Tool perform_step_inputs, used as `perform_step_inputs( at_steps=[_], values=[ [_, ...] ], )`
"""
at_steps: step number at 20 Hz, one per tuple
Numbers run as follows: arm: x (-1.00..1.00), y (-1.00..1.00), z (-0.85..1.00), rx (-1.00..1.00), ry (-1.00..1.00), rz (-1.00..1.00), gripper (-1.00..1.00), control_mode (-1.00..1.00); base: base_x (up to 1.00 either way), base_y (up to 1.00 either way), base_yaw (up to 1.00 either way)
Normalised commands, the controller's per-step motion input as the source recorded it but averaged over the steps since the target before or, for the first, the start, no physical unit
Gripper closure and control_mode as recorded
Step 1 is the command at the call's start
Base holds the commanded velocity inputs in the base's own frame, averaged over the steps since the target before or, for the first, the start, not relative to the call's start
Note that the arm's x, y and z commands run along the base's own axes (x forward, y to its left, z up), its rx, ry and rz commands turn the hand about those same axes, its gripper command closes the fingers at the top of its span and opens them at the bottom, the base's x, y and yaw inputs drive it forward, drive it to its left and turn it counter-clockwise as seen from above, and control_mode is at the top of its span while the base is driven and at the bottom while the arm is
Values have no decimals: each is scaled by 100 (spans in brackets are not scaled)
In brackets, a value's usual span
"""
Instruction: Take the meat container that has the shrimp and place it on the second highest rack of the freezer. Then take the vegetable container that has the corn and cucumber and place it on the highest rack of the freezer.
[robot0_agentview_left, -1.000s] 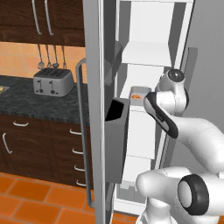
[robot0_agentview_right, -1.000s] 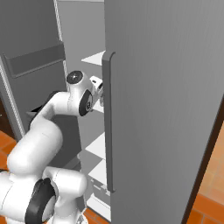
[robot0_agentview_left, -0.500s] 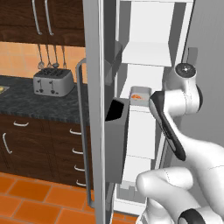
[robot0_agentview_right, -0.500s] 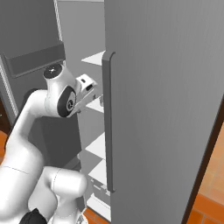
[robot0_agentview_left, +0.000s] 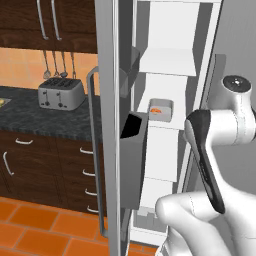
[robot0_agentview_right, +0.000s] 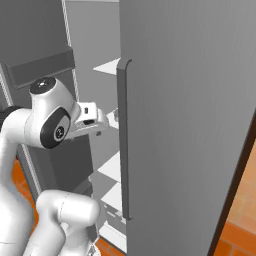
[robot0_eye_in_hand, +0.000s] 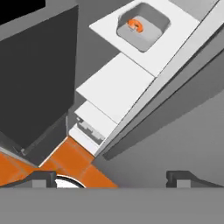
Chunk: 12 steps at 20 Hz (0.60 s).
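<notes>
Pincer (robot0_eye_in_hand: 111, 177) is spread wide with nothing in it, hanging out in front of the open freezer (robot0_agentview_left: 172, 130) and well clear of the shelves. The meat container (robot0_eye_in_hand: 143, 25) with the shrimp (robot0_eye_in_hand: 135, 25) sits on the second highest rack (robot0_agentview_left: 161, 123), under the highest rack (robot0_agentview_left: 167, 64).

Dark cabinets (robot0_agentview_left: 30, 160), orange floor tiles (robot0_agentview_left: 45, 230) (toaster (robot0_agentview_left: 61, 93) on counter).
</notes>
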Motion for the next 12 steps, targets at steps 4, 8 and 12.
perform_step_inputs(
  at_steps=[4,8,12],
  values=[
    [-87,0,21,29,10,-35,-100,-100,0,0,0],
    [-46,15,0,14,4,-33,-100,-100,0,0,0],
    [0,19,0,0,2,-18,-100,-100,0,0,0]
  ],
)
